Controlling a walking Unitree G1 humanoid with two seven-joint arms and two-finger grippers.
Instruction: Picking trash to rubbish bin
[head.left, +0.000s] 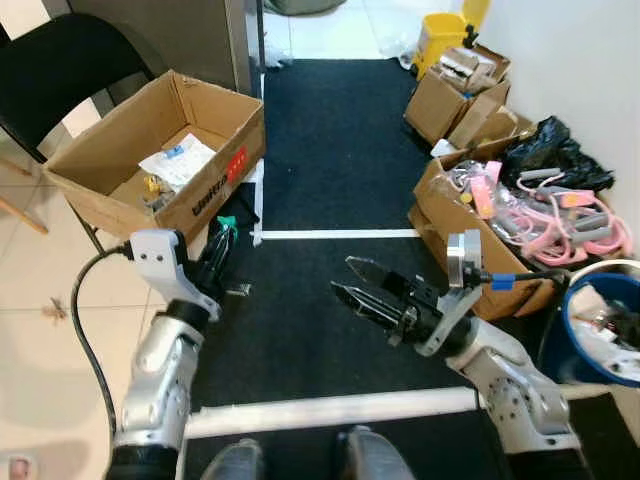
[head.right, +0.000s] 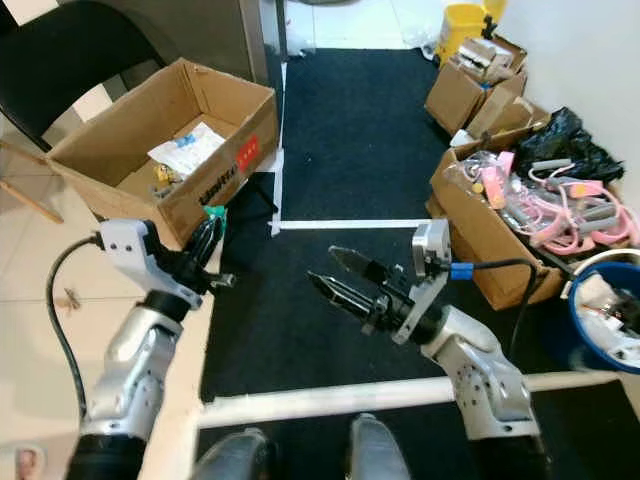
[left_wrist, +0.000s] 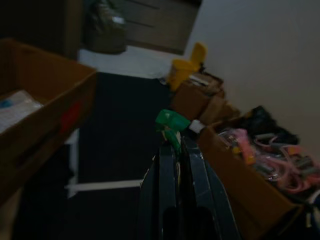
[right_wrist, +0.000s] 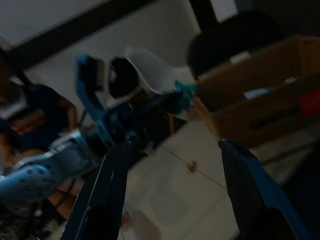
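Progress: we judge the pick made and the drop still to do; our left gripper (head.left: 222, 240) has a green scrap (head.left: 226, 222) of trash, and the blue bin (head.left: 572, 340) sits well apart from it on our far right.
What is left: carrying the scrap across the black carpet (head.left: 320, 130) and letting go over the bin, by our reckoning.
Left fingers: pressed together, pinching the green scrap at their tips, as the left wrist view shows (left_wrist: 171, 121).
Right gripper (head.left: 360, 282): raised over the carpet in front of us, its fingers spread apart with nothing between them.
Where the trash is: held in the air at our left, just beside the front corner of the open cardboard box (head.left: 215, 185).
How the trash looks: small, bright green, crumpled and thin, like a bit of wrapper or film; we cannot tell more.
Bin: already has some white and dark rubbish in it, and stands next to a box of pink cables (head.left: 560, 215).
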